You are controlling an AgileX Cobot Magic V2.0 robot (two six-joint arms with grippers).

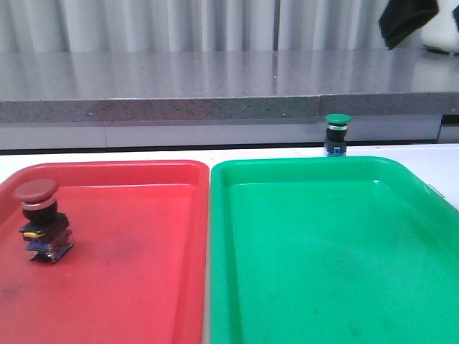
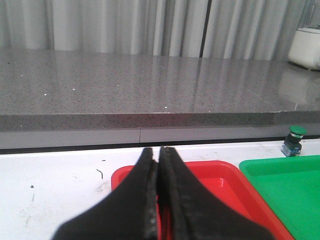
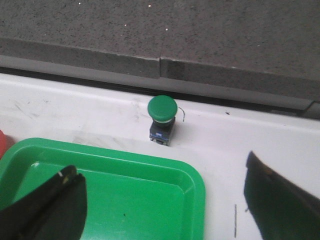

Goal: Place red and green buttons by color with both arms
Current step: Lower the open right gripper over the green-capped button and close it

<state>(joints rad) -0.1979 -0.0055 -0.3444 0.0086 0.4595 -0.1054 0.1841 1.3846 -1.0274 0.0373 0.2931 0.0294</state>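
Note:
The red button [image 1: 39, 215] stands in the red tray [image 1: 143, 287], near its left side. The green button [image 1: 336, 132] stands upright on the white table just behind the green tray [image 1: 323, 287]. It also shows in the right wrist view [image 3: 162, 117] and the left wrist view [image 2: 296, 135]. My left gripper [image 2: 156, 150] is shut and empty, at the near side of the red tray [image 2: 225, 175]. My right gripper [image 3: 160, 167] is wide open and empty, above the far right corner of the green tray [image 3: 192, 180], short of the green button.
A grey stone ledge [image 1: 215, 79] runs along the back of the table, close behind the green button. A black shape [image 1: 405, 21] hangs at the top right of the front view. A white appliance [image 2: 306, 47] stands on the ledge at the right.

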